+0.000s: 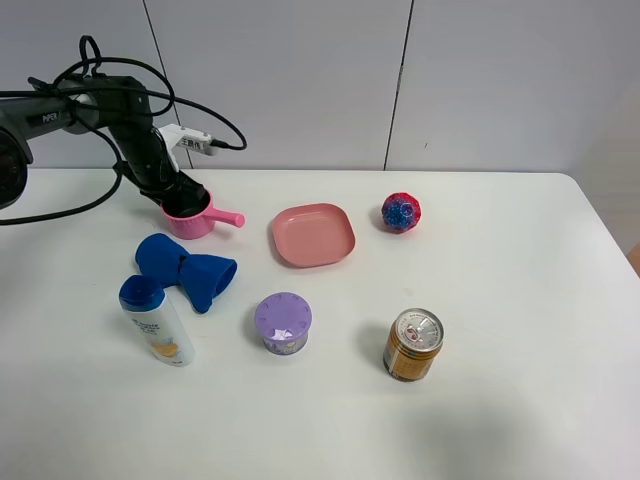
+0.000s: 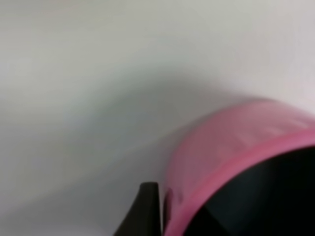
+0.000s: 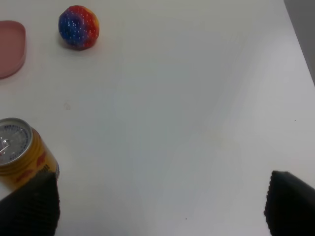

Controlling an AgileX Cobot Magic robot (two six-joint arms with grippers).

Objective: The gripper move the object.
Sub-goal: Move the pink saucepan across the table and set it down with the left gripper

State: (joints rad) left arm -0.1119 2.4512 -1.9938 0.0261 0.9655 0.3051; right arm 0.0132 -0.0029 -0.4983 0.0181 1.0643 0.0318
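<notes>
The pink toy saucepan (image 1: 192, 222) stands on the white table at the back left, its short handle (image 1: 230, 218) pointing right. My left gripper (image 1: 183, 196), dark with looping black cables, reaches down onto the pan's rim. In the left wrist view the pan (image 2: 236, 142) is at the lower right. One dark finger (image 2: 147, 209) presses against the outside of its wall. The other finger is lost in the dark inside. My right gripper (image 3: 162, 206) is open and empty above bare table; it is out of the exterior high view.
A flat pink square plate (image 1: 312, 235) lies right of the pan. A blue cloth (image 1: 185, 268), a lotion bottle (image 1: 157, 320) and a purple lidded cup (image 1: 283, 323) stand in front. A drink can (image 1: 412, 345) and a red-blue ball (image 1: 400, 212) are on the right.
</notes>
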